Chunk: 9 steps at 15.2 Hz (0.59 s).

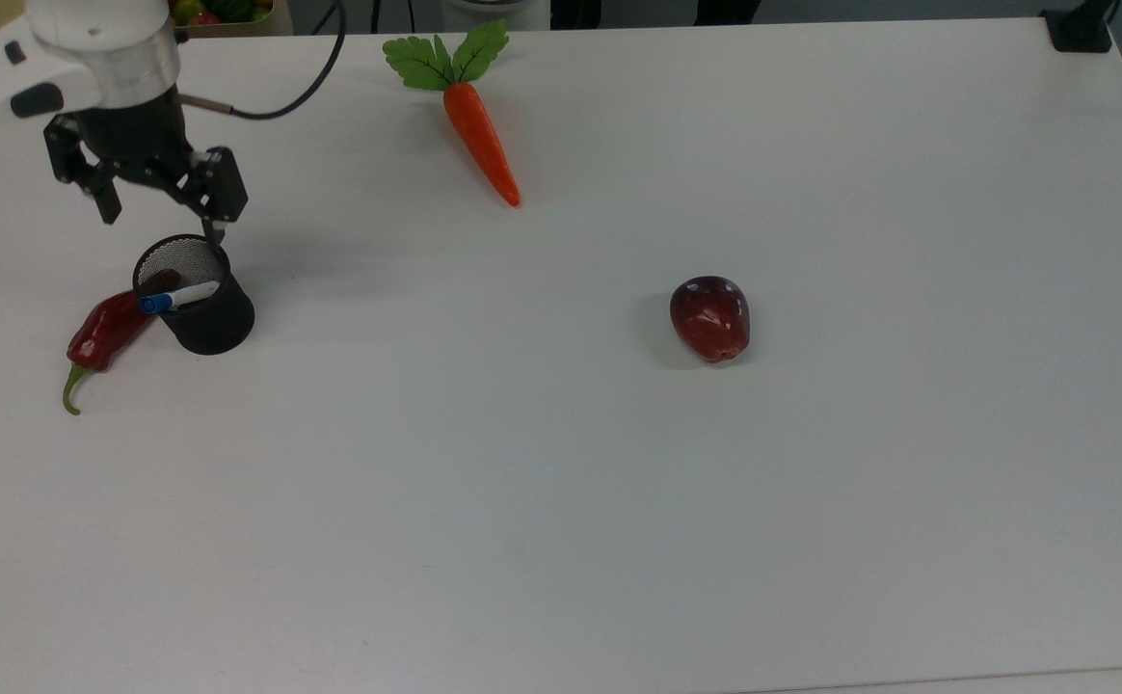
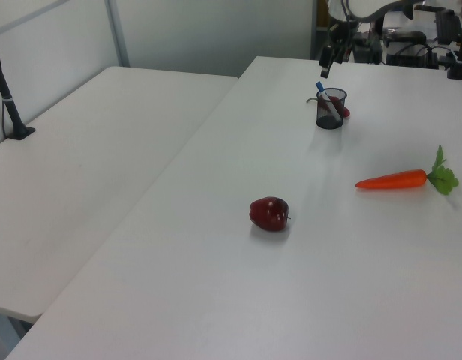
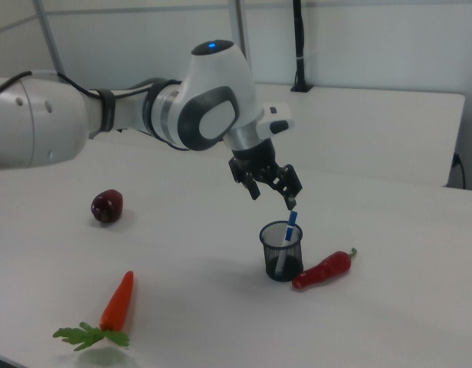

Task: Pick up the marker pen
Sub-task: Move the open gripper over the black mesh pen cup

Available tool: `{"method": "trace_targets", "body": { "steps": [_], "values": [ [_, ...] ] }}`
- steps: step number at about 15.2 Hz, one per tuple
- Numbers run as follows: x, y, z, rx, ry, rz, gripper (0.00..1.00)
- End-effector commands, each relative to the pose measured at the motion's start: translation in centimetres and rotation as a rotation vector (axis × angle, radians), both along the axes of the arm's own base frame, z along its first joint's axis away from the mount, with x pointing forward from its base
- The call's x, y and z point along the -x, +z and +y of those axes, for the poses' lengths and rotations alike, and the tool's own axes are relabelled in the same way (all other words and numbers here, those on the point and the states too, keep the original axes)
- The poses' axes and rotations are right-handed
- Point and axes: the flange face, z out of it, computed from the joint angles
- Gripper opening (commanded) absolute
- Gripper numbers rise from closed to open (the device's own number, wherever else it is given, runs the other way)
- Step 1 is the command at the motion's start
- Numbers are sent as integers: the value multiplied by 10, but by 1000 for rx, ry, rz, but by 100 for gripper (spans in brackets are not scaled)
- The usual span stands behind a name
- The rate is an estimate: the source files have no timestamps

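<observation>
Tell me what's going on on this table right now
A robot arm is going for the marker pen, which stands in a black mesh cup with its blue cap sticking out. The gripper is open, empty and hovering just above the cup, not yet touching the pen. A red chili pepper lies against the cup, while a carrot and a dark red apple sit apart on the white table.
</observation>
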Motion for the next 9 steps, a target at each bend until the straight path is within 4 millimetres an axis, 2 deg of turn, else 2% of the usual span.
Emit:
{"method": "trace_targets", "body": {
  "steps": [1, 3, 9],
  "values": [
    [-7, -19, -17, 12, 19, -44, 96],
    [-12, -32, -20, 10, 16, -58, 88],
    [-19, -53, -24, 13, 14, -84, 49]
  ]
}}
